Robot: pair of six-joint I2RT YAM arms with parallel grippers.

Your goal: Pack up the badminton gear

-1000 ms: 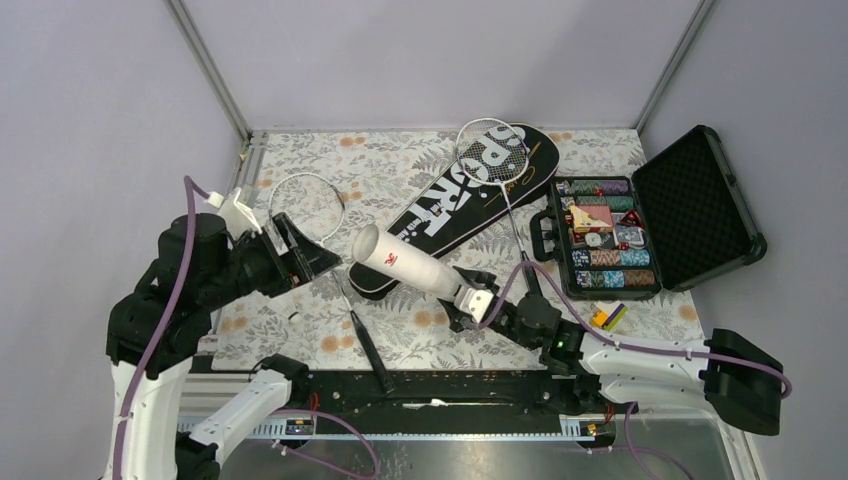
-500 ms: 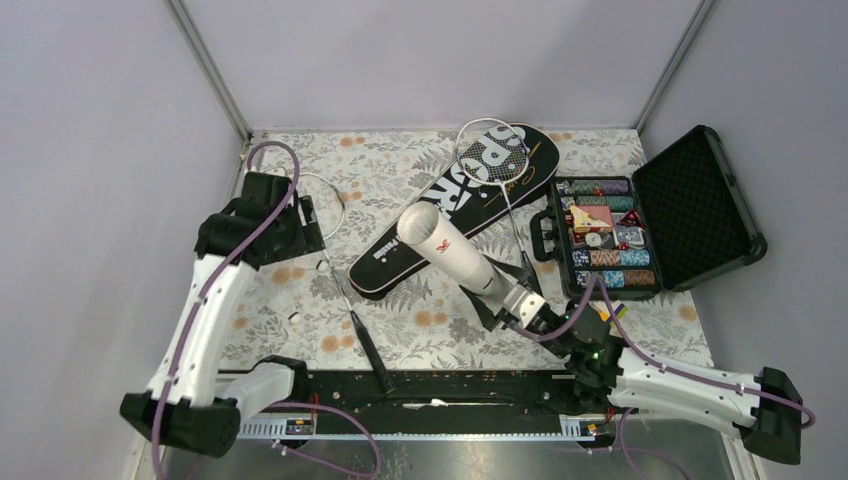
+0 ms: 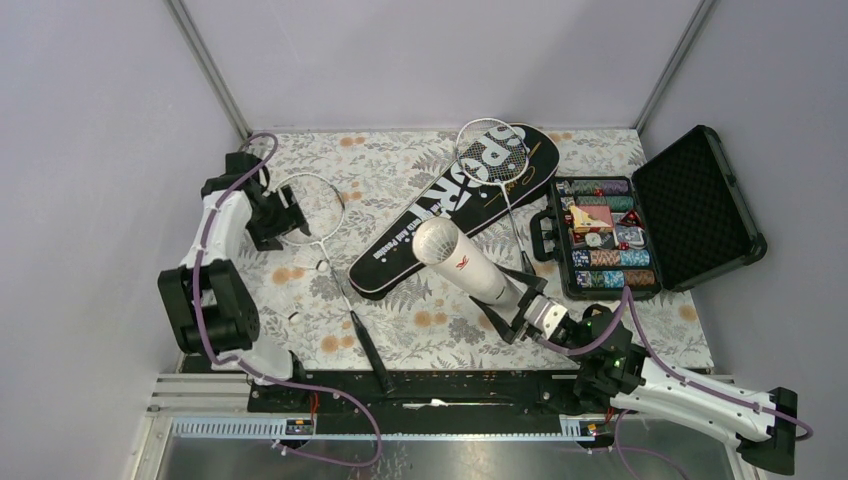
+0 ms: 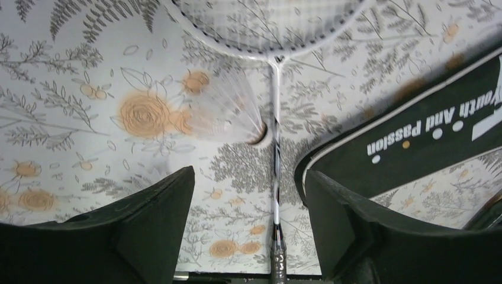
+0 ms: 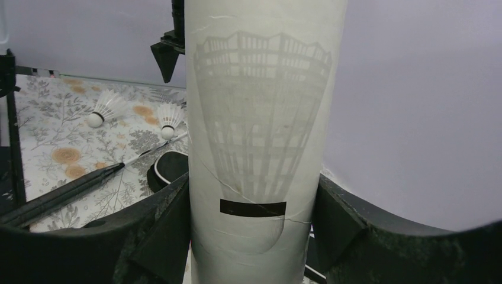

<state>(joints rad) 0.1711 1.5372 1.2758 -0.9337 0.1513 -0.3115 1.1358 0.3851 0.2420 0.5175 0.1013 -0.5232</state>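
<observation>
My right gripper is shut on the lower end of the white cardboard tube, which tilts up over the near end of the black SPORT bag; the tube fills the right wrist view. My left gripper is open and empty above the left racket's head. In the left wrist view the gripper looks down on a white shuttlecock lying beside that racket's shaft. The second racket lies on the bag. Two shuttlecocks show in the right wrist view.
An open black hard case with coloured poker chips stands at the right, its lid laid back. The left racket's black handle reaches the table's near edge. The purple walls close in left, back and right.
My left arm has swung back and left and now hangs over the left racket's head. My right arm has risen, lifting the held tube higher.
</observation>
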